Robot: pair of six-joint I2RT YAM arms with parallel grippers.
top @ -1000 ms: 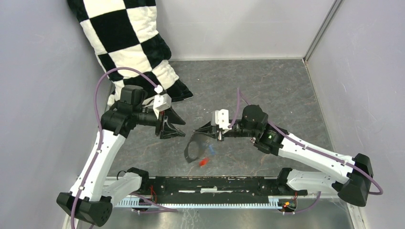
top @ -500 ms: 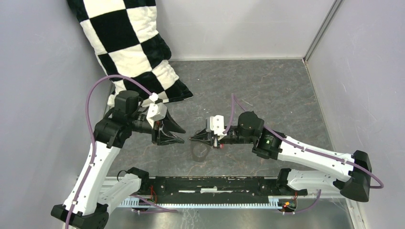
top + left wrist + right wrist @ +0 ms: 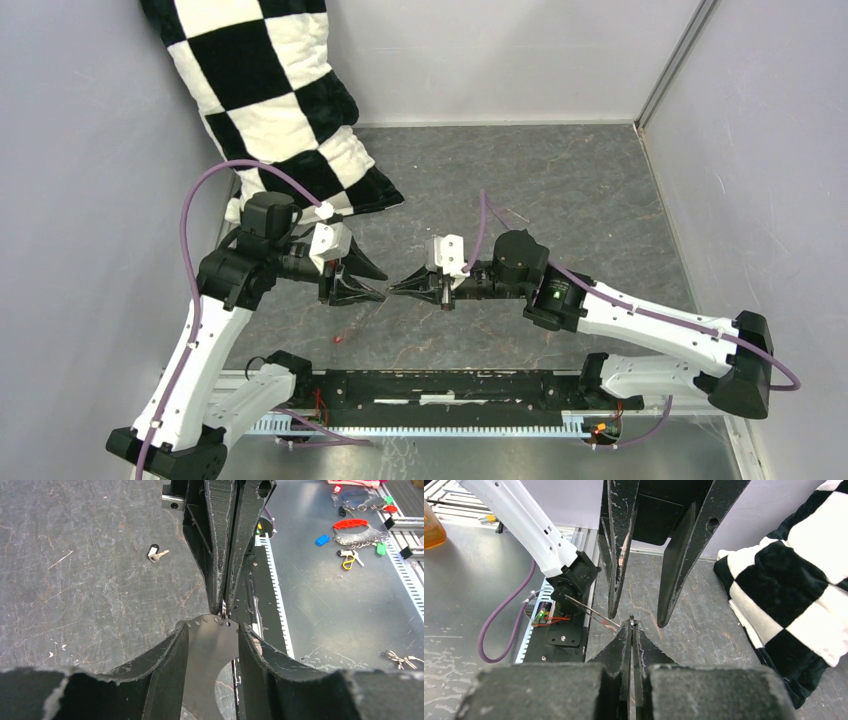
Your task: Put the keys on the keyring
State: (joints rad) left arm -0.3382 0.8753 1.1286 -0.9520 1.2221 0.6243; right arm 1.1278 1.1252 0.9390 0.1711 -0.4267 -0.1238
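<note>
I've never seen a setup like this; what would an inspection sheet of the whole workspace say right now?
Surface: dark grey marbled tabletop, scratched.
Job's things: grey keyring held between the two arms; red key, only a speck in the top view, and dark-and-white key loose on the tabletop.
Clutter: chequered pillow in the far left corner.
End effectors: left end effector open, its fingers either side of the keyring; right end effector shut on the keyring's edge.
Cables: purple cables along both arms, no snag seen.
Surroundings: plain grey walls; spare keys on the bench beyond.
</note>
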